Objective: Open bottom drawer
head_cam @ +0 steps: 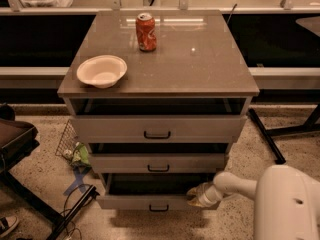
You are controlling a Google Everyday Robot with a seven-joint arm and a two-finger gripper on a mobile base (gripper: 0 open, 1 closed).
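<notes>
The bottom drawer [135, 202] is the lowest of three grey drawers in the cabinet. It has a flat grey front and a small black bar handle [158, 208]. It stands pulled out, with a dark gap above its front. My gripper [196, 196] is at the drawer's right end, at its top edge, on a white arm [235, 184] that reaches in from the lower right. The middle drawer [159, 162] and the top drawer [158, 128] also stand a little out.
A white bowl [102, 71] and a red soda can [146, 32] stand on the cabinet top [200, 59]. A wire basket with green litter [75, 151] and cables lie on the floor to the left. A black table leg [265, 136] slants at the right.
</notes>
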